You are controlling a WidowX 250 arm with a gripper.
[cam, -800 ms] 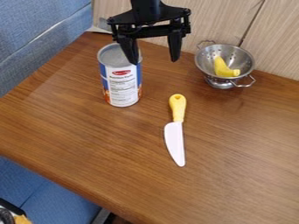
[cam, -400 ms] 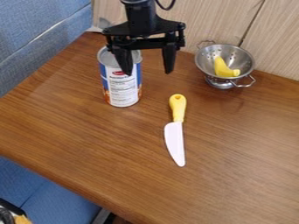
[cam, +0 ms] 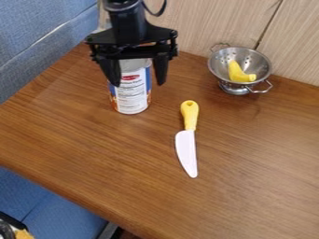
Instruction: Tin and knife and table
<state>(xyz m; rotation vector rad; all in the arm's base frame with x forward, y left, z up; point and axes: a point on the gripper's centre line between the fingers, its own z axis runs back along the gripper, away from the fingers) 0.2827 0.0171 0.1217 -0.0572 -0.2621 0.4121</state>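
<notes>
End effector open, its two fingers hang apart over the upper-left part of the table, one at either side of the tin can as the camera sees it. Whether they truly straddle the can or hang in front of or behind it, I cannot tell; no grip shows. The can stands upright, its long axis running much the same way as the downward fingers, so a grasp likely turns on centring over it and lowering straight down. Coming down off centre could knock it over. Nearer the camera and to the right of the can, well apart from it, the toy knife lies flat, yellow handle toward the wooden panel. Farther right, by the panel, a metal colander holds a toy banana.
</notes>
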